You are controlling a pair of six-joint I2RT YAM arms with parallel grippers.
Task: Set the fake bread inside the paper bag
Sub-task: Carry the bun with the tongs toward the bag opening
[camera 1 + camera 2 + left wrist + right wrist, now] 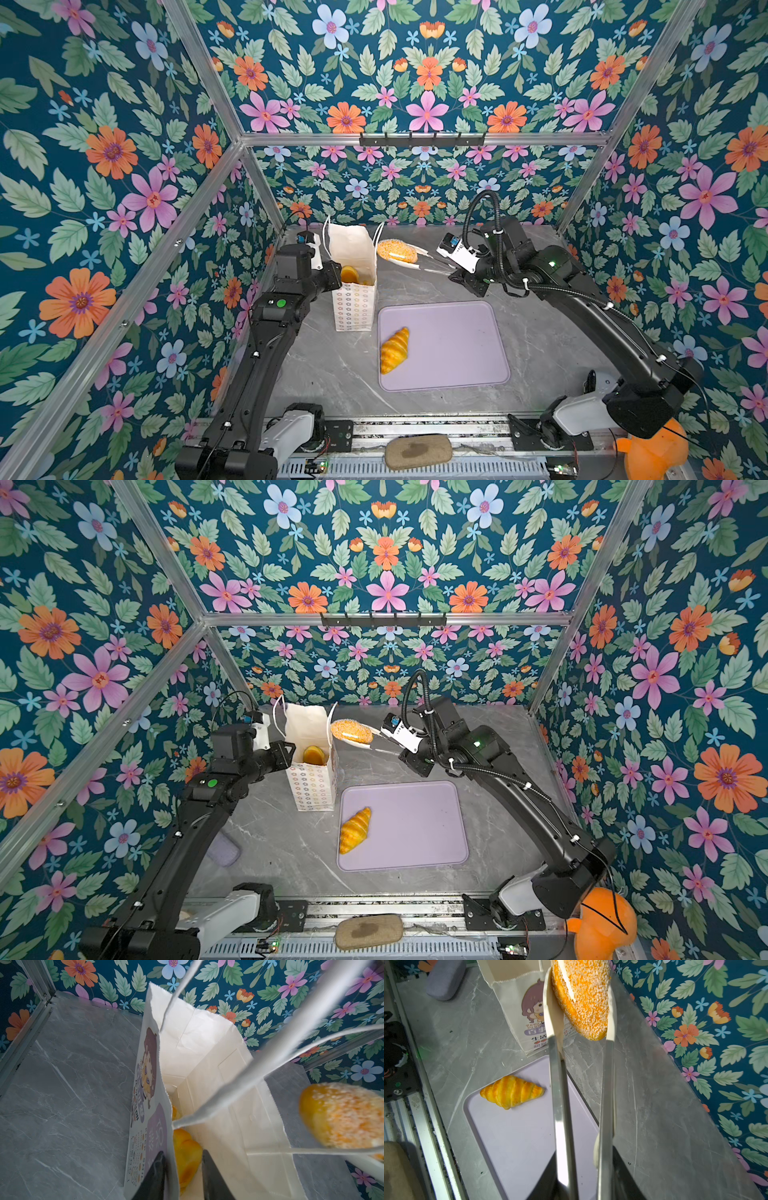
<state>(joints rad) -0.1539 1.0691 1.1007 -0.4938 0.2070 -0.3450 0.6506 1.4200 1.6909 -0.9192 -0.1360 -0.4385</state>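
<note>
The paper bag [354,307] [312,787] stands upright and open at the back left of the table, with golden bread [349,274] [187,1153] lying inside. My left gripper [184,1157] [336,274] is open, astride the bag's near wall [164,1105], one finger outside and one inside. My right gripper [584,1153] [457,274] is shut on metal tongs [560,1084]. The tongs pinch a speckled oval bun [397,250] [351,730] [581,997] in the air just right of the bag's mouth. A croissant [394,350] [511,1092] lies on the lilac tray [457,345].
A flat grey-tan pad [417,451] lies on the front rail, and an orange plush shape [652,453] sits at the front right corner. A grey-purple pad [224,850] lies on the table under the left arm. Flowered walls close in the left, back and right sides.
</note>
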